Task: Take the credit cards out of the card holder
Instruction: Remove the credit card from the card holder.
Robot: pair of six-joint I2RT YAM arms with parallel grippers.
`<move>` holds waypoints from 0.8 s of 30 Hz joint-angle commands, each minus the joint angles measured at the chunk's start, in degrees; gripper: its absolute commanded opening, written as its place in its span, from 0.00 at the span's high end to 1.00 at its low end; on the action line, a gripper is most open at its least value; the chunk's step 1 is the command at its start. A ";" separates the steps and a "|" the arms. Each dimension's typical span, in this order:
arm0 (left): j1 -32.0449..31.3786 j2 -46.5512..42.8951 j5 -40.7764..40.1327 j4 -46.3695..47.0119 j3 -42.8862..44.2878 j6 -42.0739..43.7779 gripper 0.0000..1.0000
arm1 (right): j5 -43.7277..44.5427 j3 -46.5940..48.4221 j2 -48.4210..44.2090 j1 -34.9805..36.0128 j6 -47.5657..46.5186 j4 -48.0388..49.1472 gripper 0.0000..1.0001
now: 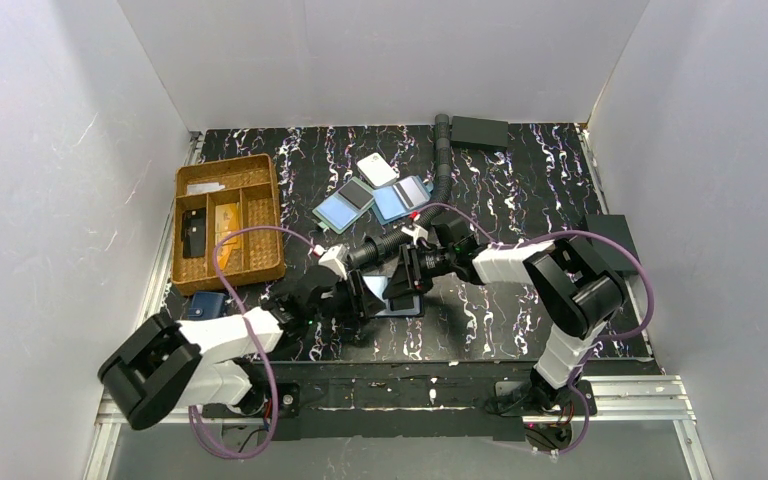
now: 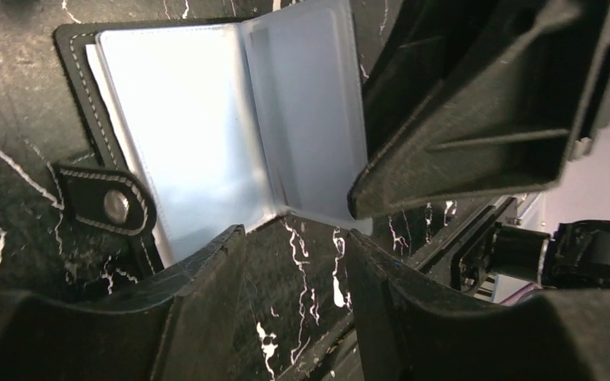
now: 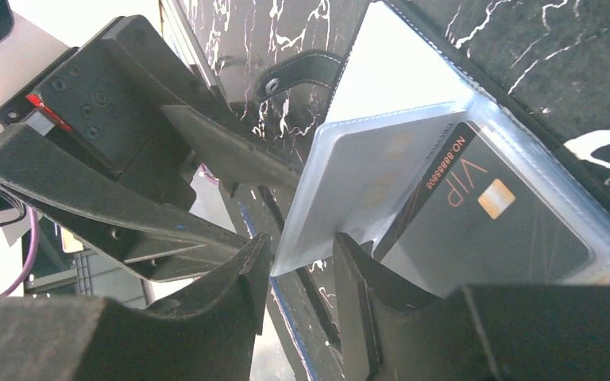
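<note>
The black card holder (image 1: 397,303) lies open on the table between my two grippers. In the left wrist view its stitched black cover (image 2: 75,95) and clear sleeves show, with no card in the left sleeve. My left gripper (image 2: 294,234) is open and empty, just short of the holder's near edge. My right gripper (image 3: 302,246) is open, with the corner of a raised clear sleeve (image 3: 365,175) between its fingers. A dark VIP card (image 3: 484,222) sits in the sleeve behind. An orange-tan card-like rectangle (image 1: 225,222) lies in the basket.
A wicker basket (image 1: 260,262) with compartments stands at the left. Two blue-and-dark rectangle pairs (image 1: 345,208) and a white tag (image 1: 376,168) lie behind the grippers. A navy pouch (image 1: 204,303) lies near the left arm. A black box (image 1: 480,131) and a corrugated hose (image 1: 446,170) are at the back.
</note>
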 commanded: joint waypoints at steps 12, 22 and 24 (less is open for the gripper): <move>1.68 -24.63 -1.10 -13.96 -8.38 -0.84 0.44 | -2.60 7.60 4.13 3.14 1.57 4.25 0.55; 2.23 -25.56 -2.77 -17.96 -5.04 -1.22 0.36 | -6.90 16.19 -1.89 0.67 -42.31 -27.86 0.50; 2.22 -22.48 -1.79 -17.92 -2.49 0.04 0.36 | -12.31 16.39 -0.28 -1.78 -46.09 -29.96 0.49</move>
